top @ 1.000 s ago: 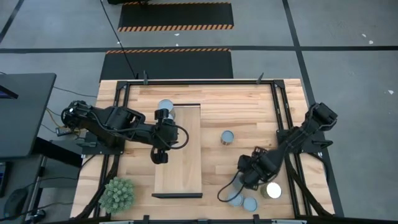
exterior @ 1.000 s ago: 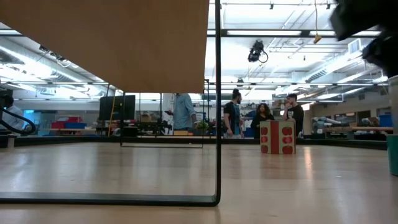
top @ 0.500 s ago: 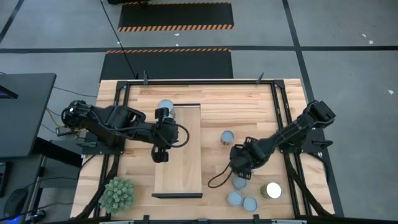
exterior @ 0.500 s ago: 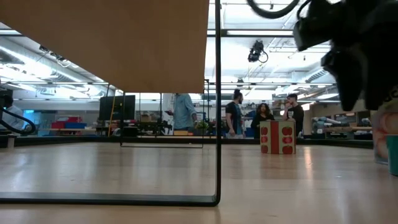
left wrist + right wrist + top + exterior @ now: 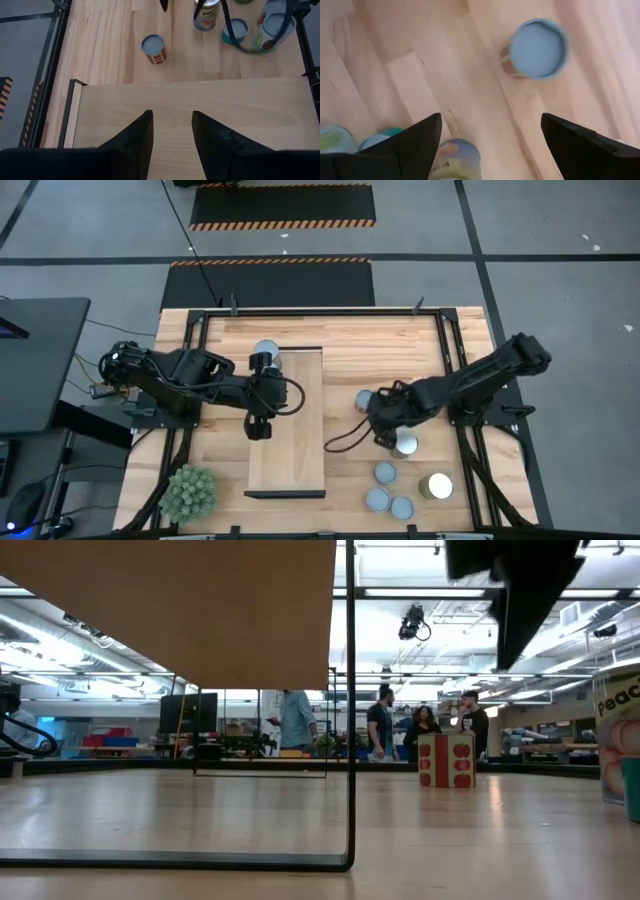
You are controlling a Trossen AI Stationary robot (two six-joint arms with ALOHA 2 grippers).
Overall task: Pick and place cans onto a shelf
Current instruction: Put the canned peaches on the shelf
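At the table's left edge a spiky green plant (image 5: 189,491) sits clear of the work. The left gripper (image 5: 258,430) hangs over the shelf (image 5: 288,450), the long pale board left of the table's middle; its fingers stand parted with bare wood between them, holding nothing. One can (image 5: 266,354) stands at the board's far corner, touching or just off its edge; I cannot tell which. Farther right, the right gripper (image 5: 378,418) hovers over open tabletop with its jaws spread wide and empty, right beside a lone blue-topped can (image 5: 365,400) that shows ahead of its fingers in the right wrist view. Another can (image 5: 406,444) stands just beyond it, and a cluster of four more cans (image 5: 403,491) waits near the front right corner. These tins look rigid and probably moderately heavy, with smooth round walls that may slip or roll if tipped. The sound grip is likely across the side wall, around mid-height, fingers squared to the can's axis and the can kept upright.
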